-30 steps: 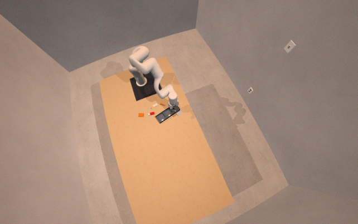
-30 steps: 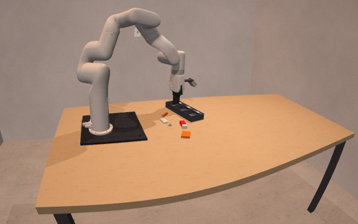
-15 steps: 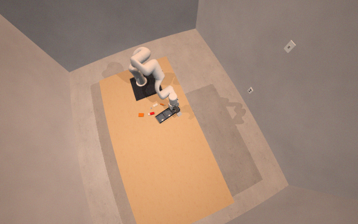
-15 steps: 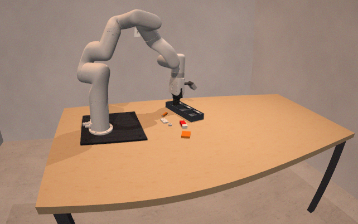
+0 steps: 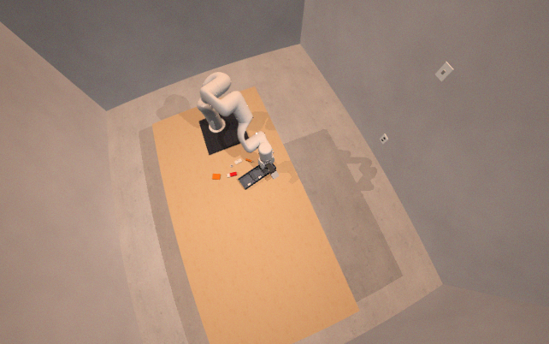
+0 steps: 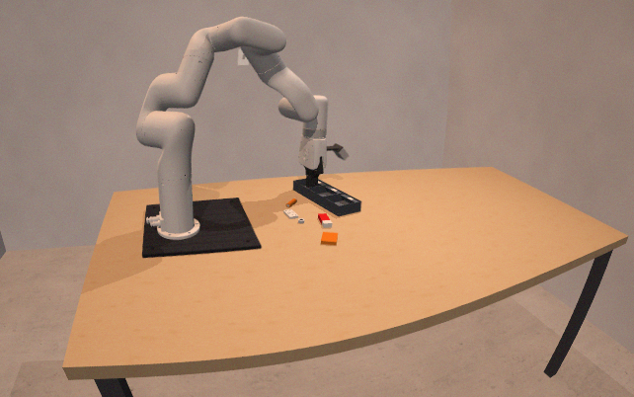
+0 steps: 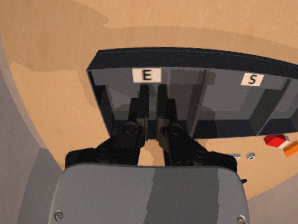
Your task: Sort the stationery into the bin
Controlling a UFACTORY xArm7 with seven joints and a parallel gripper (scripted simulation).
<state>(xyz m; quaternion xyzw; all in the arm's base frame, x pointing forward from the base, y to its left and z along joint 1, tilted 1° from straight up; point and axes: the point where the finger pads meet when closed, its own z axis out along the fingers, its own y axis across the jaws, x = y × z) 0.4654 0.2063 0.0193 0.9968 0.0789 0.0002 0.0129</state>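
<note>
A dark tray of bins [image 6: 327,197] stands on the table, and the wrist view shows its labels E [image 7: 147,75] and S [image 7: 252,79]. My gripper [image 6: 312,180] [image 7: 153,96] points straight down at the far end of the tray, over the E bin. Its fingers are slightly open and I see nothing between them. On the table beside the tray lie an orange marker [image 6: 291,202], a white flat piece [image 6: 292,213], a small grey ring [image 6: 300,220], a red and white eraser [image 6: 324,219] and an orange block [image 6: 329,238]. The bins I can see into look empty.
The arm's base stands on a black plate [image 6: 199,232] at the back left of the table. The loose things lie between this plate and the tray. The table's curved front edge is far from all of them.
</note>
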